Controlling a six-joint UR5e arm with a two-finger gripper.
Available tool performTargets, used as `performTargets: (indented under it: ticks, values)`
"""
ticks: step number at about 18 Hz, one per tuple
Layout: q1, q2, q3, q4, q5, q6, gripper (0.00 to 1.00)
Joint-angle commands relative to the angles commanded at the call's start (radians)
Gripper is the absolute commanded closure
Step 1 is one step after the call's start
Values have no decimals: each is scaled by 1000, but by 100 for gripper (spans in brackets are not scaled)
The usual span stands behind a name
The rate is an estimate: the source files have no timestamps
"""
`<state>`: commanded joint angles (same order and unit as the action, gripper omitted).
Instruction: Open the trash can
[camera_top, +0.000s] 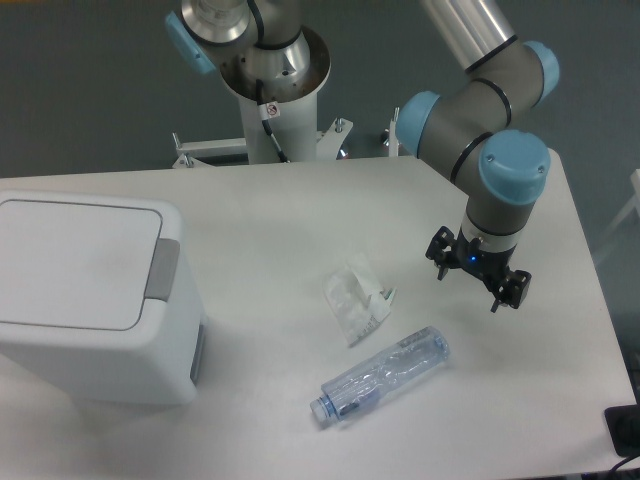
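The trash can (95, 340) is a large white boxy bin at the left of the table. Its flat white lid (70, 262) lies closed, with a grey push tab (163, 270) on its right edge. My gripper (478, 280) hangs over the right side of the table, far to the right of the bin. Its two black fingers (439, 252) stand apart with nothing between them, so it is open and empty.
A crumpled clear plastic wrapper (357, 298) lies mid-table. A clear plastic bottle (382, 377) lies on its side in front of it. The arm's base (270, 100) stands at the table's back edge. A dark object (625, 430) shows at the lower right corner.
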<state>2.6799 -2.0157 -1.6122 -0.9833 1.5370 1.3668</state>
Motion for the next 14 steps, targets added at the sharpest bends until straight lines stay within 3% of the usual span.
performTargets:
  ticks: [5,10,12,14]
  values:
    - [2,11,2,9,-18,0,0]
    - [-2,51,-11,8,-158,-199,0]
    - [-9,55,-9,11,-195,-381,0]
    - [-32,51,5,12,-224,-455,0]
